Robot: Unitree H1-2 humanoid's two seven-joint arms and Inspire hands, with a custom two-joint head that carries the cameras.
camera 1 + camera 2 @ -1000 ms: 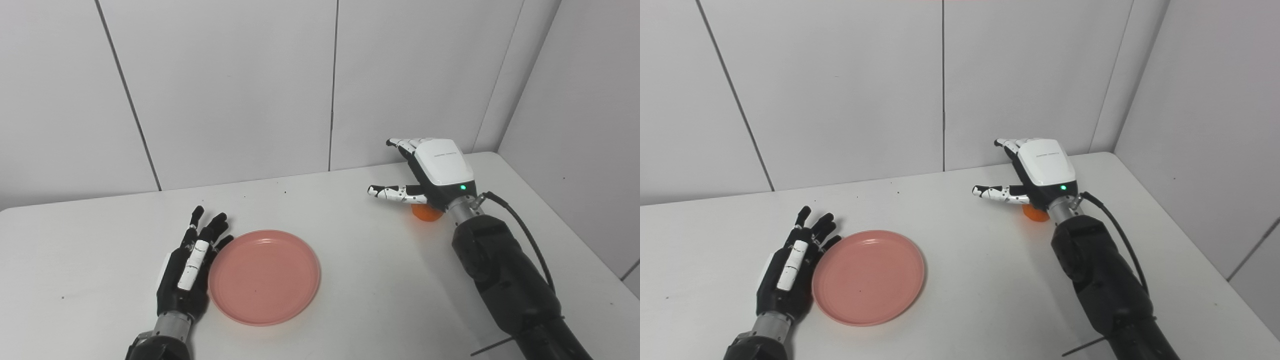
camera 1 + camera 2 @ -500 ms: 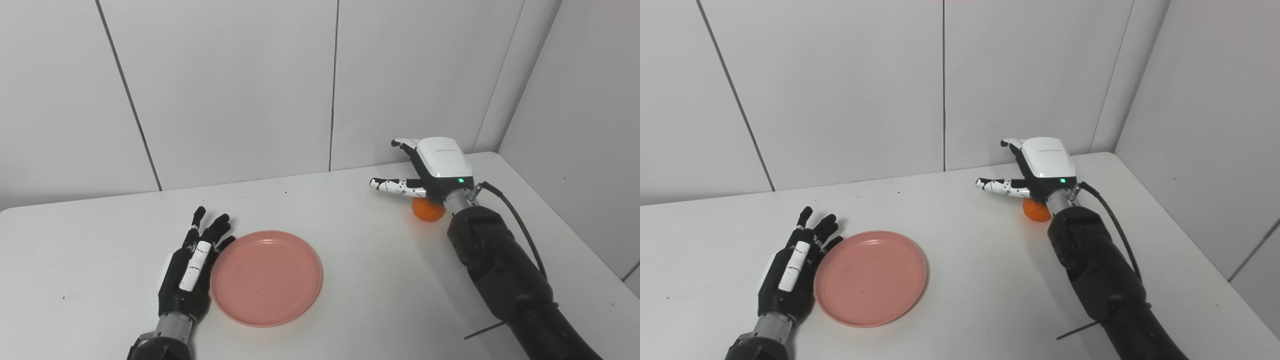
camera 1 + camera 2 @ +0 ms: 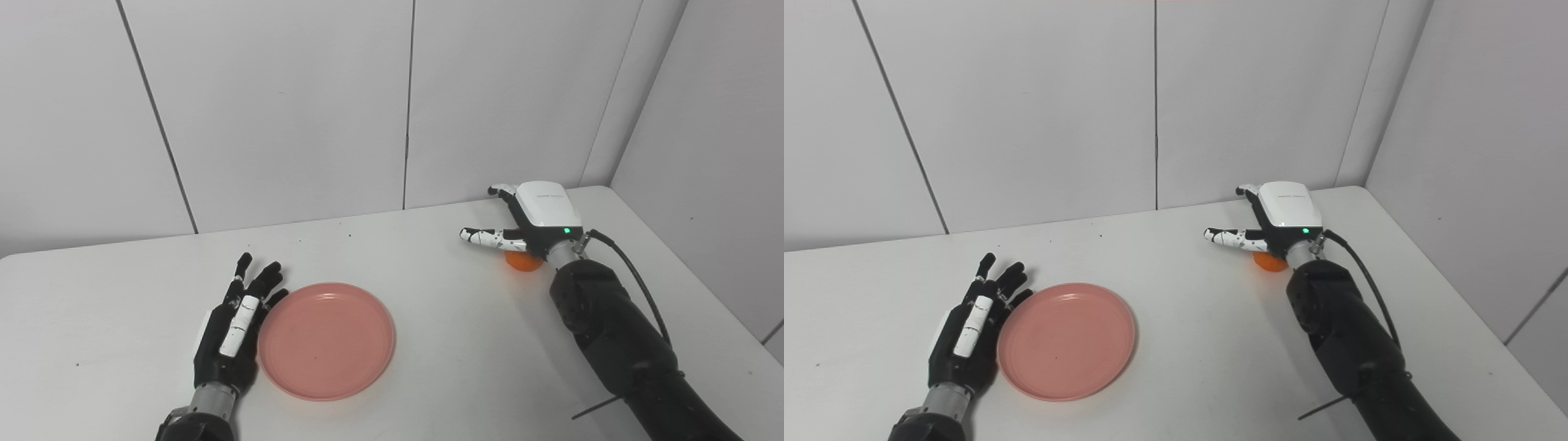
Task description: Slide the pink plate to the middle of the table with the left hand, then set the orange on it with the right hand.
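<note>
Orange point(image 3: 522, 261): sat on the bench, right under the right hand point(image 3: 539, 217).
Right hand: fingers spread wide, holding nothing.
Left hand point(image 3: 236, 324): flat and open, touching the pink plate point(image 3: 326, 340).

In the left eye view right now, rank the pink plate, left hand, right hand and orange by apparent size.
1. pink plate, clearly largest.
2. left hand and right hand: look similar; the right is farther away and seen at a different angle, so not ranked.
3. orange, smallest, mostly hidden under the right hand.
</note>
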